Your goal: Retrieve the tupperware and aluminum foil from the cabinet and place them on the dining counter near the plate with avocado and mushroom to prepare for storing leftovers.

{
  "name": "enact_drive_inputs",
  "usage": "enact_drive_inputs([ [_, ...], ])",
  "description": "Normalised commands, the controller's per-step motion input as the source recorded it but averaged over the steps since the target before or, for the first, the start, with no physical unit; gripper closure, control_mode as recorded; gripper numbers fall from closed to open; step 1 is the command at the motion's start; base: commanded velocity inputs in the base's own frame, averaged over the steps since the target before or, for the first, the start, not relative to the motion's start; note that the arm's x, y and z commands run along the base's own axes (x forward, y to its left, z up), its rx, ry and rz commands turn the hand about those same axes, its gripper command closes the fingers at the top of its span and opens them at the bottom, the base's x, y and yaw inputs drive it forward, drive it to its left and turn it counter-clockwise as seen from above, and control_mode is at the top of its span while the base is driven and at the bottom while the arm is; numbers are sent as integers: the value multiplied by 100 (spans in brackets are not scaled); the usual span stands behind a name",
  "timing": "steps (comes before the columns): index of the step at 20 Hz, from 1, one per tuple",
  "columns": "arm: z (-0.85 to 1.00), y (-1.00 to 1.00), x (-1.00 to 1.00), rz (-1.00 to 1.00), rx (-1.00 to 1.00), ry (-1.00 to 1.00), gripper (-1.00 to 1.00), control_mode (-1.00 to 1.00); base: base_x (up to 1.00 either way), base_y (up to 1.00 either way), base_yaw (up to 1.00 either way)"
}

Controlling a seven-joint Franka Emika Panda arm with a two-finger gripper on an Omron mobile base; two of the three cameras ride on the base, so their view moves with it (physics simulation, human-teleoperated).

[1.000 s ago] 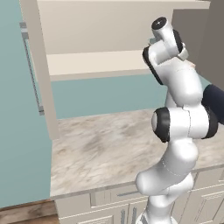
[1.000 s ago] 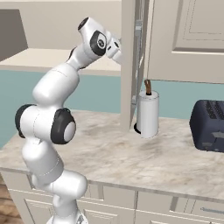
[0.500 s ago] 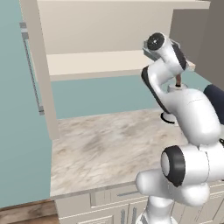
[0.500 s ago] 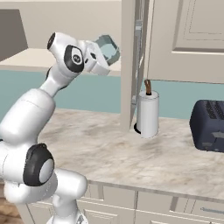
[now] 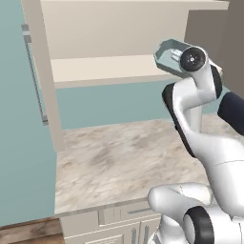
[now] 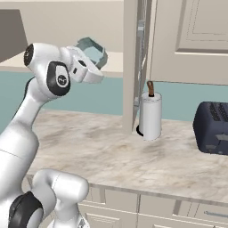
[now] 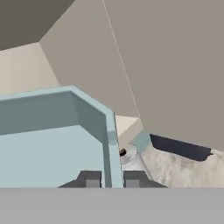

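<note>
End effector [image 7: 108, 178] pinched tight on the tupperware [image 7: 52, 144], one fingertip [image 7: 91, 179] inside the wall and the other outside, rim clamped between them. Tupperware [image 5: 170, 53] held aloft, tilted, in front of the open cabinet [image 5: 109, 38], level with its lower shelf [image 5: 105, 69] and clear of it. Seen from the right as well: tupperware [image 6: 92, 50] just past the white wrist, left of the cabinet door [image 6: 133, 67]. Below, marble countertop [image 6: 111, 151], bare under the arm; paper towel roll [image 6: 150, 116] beside the door; dark toaster [image 6: 213, 128] farther right.
</note>
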Motion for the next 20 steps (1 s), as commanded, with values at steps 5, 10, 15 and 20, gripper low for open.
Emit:
enact_drive_inputs([
  [5,23,23,-100,30,0,23,100,-100,0,0,0],
  [10,-16,64,-100,38,-12,26,100,-100,0,0,0],
  [15,-35,32,-100,32,-9,16,100,-100,0,0,0],
  [20,-48,5,-72,25,-1,15,100,-100,0,0,0],
])
